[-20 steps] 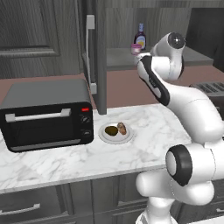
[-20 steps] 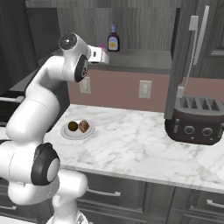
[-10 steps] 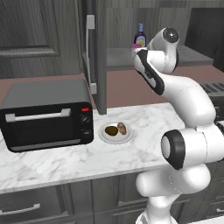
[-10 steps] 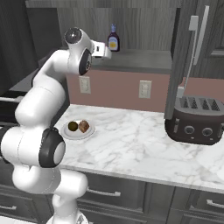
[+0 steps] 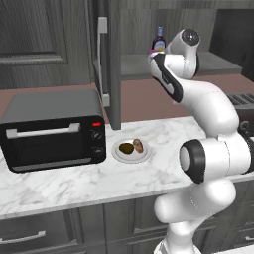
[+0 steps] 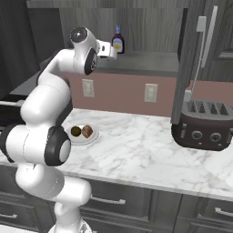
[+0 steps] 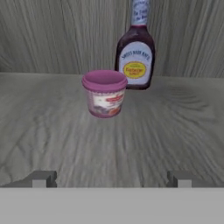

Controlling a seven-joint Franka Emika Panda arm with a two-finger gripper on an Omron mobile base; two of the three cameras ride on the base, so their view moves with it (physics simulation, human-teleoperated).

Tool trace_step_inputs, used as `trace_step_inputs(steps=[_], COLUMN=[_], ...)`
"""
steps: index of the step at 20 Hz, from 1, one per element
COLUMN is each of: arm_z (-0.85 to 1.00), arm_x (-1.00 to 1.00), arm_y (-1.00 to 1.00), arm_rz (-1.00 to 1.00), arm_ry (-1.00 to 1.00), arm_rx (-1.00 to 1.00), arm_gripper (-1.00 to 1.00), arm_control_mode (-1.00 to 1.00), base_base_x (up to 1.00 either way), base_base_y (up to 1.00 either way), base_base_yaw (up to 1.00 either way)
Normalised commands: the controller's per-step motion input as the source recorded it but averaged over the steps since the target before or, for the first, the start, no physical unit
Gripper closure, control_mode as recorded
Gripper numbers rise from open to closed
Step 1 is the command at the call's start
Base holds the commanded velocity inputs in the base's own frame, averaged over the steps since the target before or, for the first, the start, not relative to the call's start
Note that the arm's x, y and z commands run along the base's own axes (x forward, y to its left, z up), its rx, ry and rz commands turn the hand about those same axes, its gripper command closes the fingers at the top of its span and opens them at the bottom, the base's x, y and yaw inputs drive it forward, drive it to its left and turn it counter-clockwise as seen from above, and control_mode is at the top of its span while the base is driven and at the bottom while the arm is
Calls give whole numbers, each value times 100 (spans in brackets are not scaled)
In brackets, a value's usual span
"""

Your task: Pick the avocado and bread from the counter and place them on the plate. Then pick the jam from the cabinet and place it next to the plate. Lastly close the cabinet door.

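While the jam (image 7: 104, 93) stands upright on the grey shelf of the cabinet (image 7: 52, 122), it is seen ahead of the gripper (image 7: 111, 178) and apart from it; the jaws are spread wide and nothing is held. A dark bottle (image 7: 135, 52) with a yellow label is placed just behind the jar. Below, the avocado (image 5: 127, 148) and the bread (image 5: 138, 145) are found side by side on the plate (image 5: 119, 155), which rests on the counter (image 5: 74, 181) beside a black toaster oven (image 5: 52, 129). The cabinet door (image 5: 108, 59) is swung open.
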Motion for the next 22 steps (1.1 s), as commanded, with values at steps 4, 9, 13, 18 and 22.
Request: trace_step_inputs(steps=[4,9,13,18,22], arm_z=[0,0,0,0,0], arm_x=[20,28,28,32,25], arm_y=[0,0,0,0,0], arm_rz=[0,0,0,0,0], arm_ry=[0,0,0,0,0], arm_rx=[0,0,0,0,0], arm_gripper=[-100,-100,-100,-100,-100], arm_control_mode=[-100,-100,-100,-100,-100], base_base_x=[0,0,0,0,0], base_base_y=[0,0,0,0,0], base_base_yaw=[0,0,0,0,0])
